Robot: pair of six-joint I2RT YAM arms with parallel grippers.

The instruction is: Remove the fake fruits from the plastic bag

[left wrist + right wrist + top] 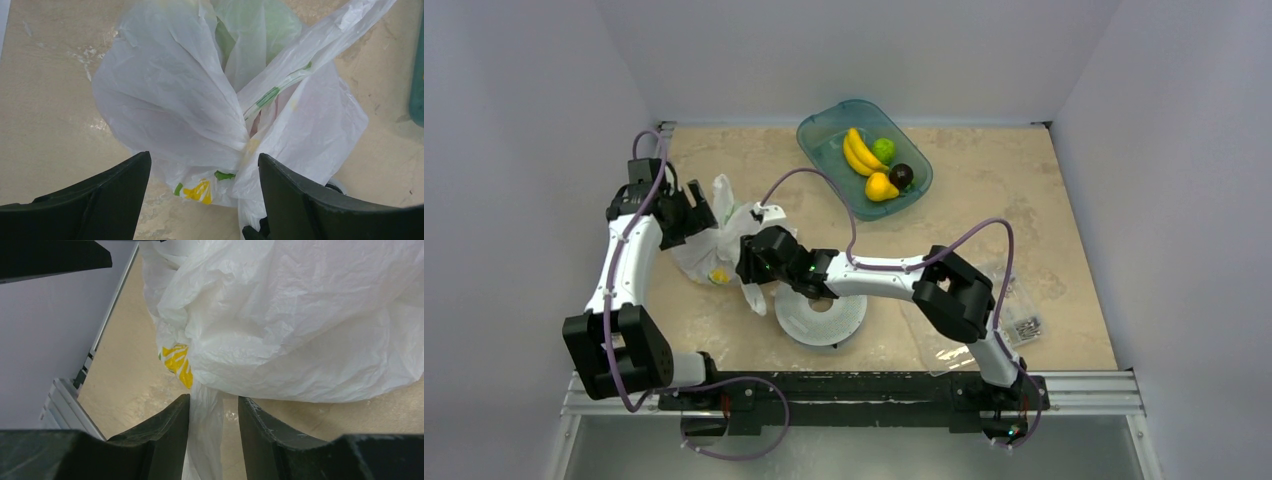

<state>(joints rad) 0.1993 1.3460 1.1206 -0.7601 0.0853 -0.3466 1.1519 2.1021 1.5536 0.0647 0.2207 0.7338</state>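
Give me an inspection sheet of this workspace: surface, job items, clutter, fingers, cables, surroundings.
Surface: beige table, marked in places.
Job's things: plastic bag bunched at the left; fake fruits not visible inside, only a greenish patch shows through.
Clutter: teal tray holding bananas and three small fruits; white plate; clear case of screws.
Grippers: left gripper, fingers apart astride the bag; right gripper, fingers narrow around a bag fold, grip unclear.
Cables: purple cables loop along both arms.
Surroundings: plain grey walls; metal rail at the near edge.

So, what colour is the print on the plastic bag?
Yellow print on the white plastic bag; it shows clearest in the right wrist view.
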